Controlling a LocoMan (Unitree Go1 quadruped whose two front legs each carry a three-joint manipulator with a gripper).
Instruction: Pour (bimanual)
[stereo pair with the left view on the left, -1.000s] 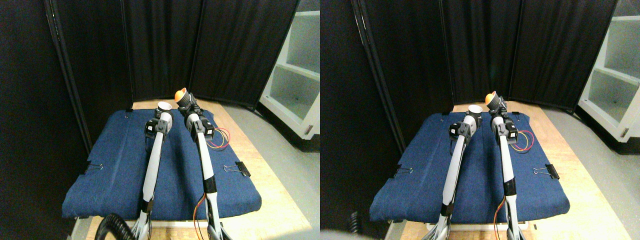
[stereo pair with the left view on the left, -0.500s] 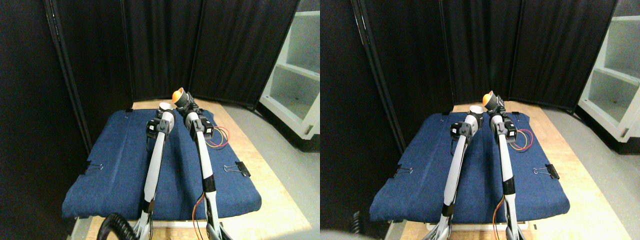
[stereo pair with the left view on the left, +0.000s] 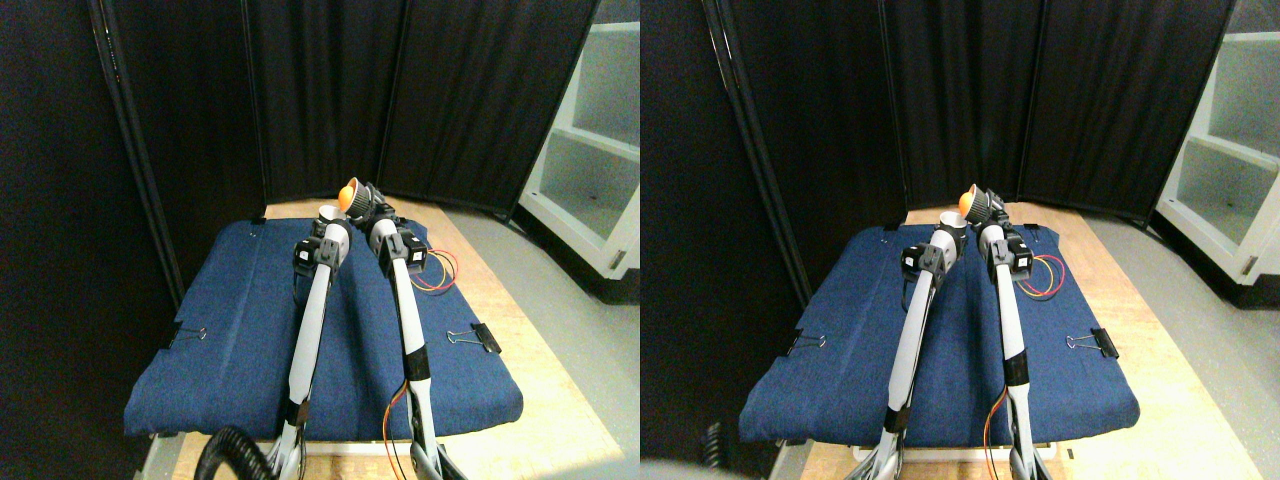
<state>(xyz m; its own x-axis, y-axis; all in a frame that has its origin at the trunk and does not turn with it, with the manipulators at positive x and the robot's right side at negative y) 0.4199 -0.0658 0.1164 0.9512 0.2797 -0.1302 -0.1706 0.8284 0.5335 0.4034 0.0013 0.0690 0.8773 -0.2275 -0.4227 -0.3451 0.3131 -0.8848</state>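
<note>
Over the blue mat (stereo pair with the left view on the left: 230, 330), right gripper (stereo pair with the left view on the left: 362, 203) clamps the orange-filled cup (stereo pair with the left view on the left: 350, 195), tipped above left gripper's (stereo pair with the left view on the left: 328, 228) white cup (stereo pair with the left view on the left: 328, 212). Both look light, crushable; best held mid-wall.

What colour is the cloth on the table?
Dark blue. The cloth shows best in the stereo pair view, spread over the wooden table.

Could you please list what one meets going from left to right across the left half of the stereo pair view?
Black folding curtain screen → small silver binder clip on the dark blue cloth mat's left edge → left pale manipulator limb → right pale manipulator limb → black binder clip → white shelving unit.
</note>
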